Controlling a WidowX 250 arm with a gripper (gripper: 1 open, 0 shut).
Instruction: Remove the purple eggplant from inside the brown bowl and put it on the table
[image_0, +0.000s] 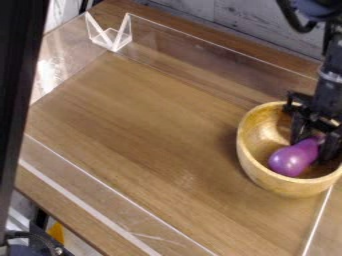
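Purple eggplant (295, 157) is clamped by the gripper (313, 143), jaws shut tight on it, but it's not out yet; it sits low inside the bowl (254, 150). Left to do: lift it out & set it on the table (147, 120).
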